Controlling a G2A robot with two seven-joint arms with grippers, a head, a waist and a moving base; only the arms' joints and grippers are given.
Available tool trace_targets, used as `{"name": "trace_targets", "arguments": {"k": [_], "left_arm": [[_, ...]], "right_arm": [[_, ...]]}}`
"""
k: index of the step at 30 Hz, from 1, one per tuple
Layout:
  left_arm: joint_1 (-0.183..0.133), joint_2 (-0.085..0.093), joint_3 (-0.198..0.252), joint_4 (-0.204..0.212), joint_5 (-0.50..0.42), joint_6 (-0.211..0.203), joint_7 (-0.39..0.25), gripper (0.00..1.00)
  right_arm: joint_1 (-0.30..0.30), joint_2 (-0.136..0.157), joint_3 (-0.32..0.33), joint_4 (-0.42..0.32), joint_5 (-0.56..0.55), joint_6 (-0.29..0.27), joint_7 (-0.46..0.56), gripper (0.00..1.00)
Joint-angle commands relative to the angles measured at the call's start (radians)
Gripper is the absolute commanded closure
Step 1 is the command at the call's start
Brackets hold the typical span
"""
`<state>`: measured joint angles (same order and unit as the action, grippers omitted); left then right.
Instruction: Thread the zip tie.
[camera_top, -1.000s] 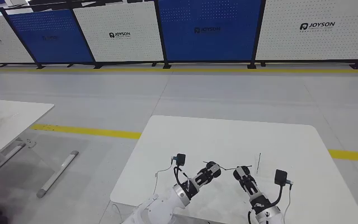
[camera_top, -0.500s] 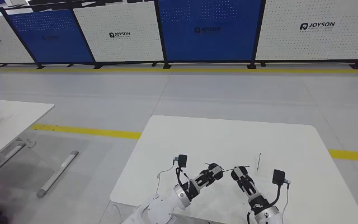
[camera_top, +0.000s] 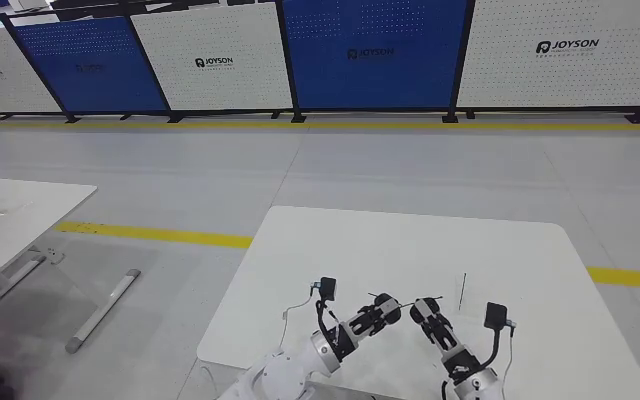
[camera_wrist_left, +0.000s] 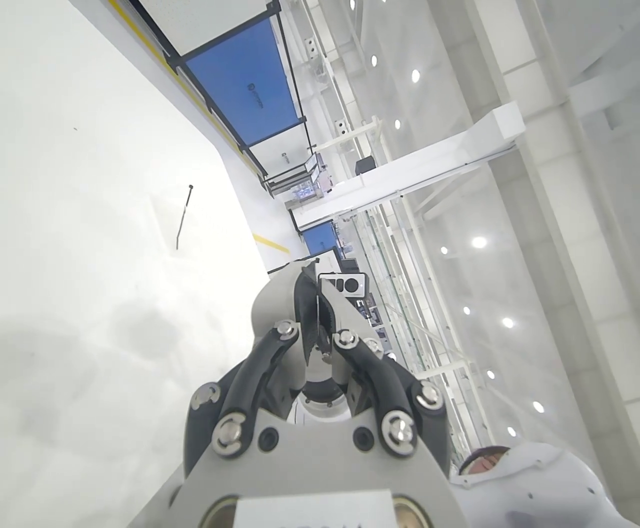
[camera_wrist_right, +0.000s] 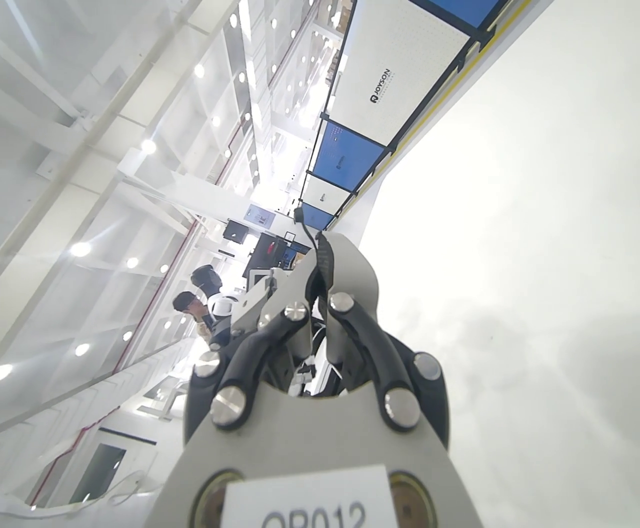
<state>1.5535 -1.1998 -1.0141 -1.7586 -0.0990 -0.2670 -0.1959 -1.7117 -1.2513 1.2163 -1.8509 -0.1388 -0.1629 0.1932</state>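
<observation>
My left gripper (camera_top: 388, 306) and right gripper (camera_top: 424, 310) face each other near the front edge of the white table (camera_top: 400, 240), a small gap apart. Each is shut on a thin black zip tie (camera_top: 405, 301) that spans the gap. In the left wrist view the strap (camera_wrist_left: 318, 320) runs edge-on between the closed fingers of the left gripper (camera_wrist_left: 312, 280). From the shut right gripper (camera_wrist_right: 320, 252) the tie's end with its small square head (camera_wrist_right: 299, 216) sticks out past the fingertips.
A second black zip tie (camera_top: 462, 290) lies loose on the table just beyond the right gripper, and it is the loose tie (camera_wrist_left: 183, 216) lying past the left gripper. Blue and white partition panels (camera_top: 370, 50) stand across the floor behind the table.
Both grippers have drawn slightly closer together and a little toward the table's front edge, each still holding the tie.
</observation>
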Motion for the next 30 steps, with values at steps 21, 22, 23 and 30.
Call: {"name": "trace_targets", "arguments": {"k": [21,22,23,30], "left_arm": [[-0.007,0.000,0.001,-0.002,-0.022,-0.003,0.006,1.00],[-0.008,0.000,0.000,0.000,-0.022,-0.005,0.006,1.00],[-0.008,0.000,0.000,0.001,-0.022,-0.006,0.005,1.00],[-0.014,0.001,-0.001,0.013,-0.006,0.023,0.003,1.00]], "right_arm": [[-0.006,0.005,0.032,0.008,0.031,-0.013,0.018,1.00],[-0.005,0.005,0.031,0.008,0.032,-0.014,0.019,1.00],[-0.005,0.005,0.029,0.009,0.033,-0.015,0.020,1.00],[-0.019,0.007,0.037,0.001,0.020,-0.018,-0.001,1.00]]}}
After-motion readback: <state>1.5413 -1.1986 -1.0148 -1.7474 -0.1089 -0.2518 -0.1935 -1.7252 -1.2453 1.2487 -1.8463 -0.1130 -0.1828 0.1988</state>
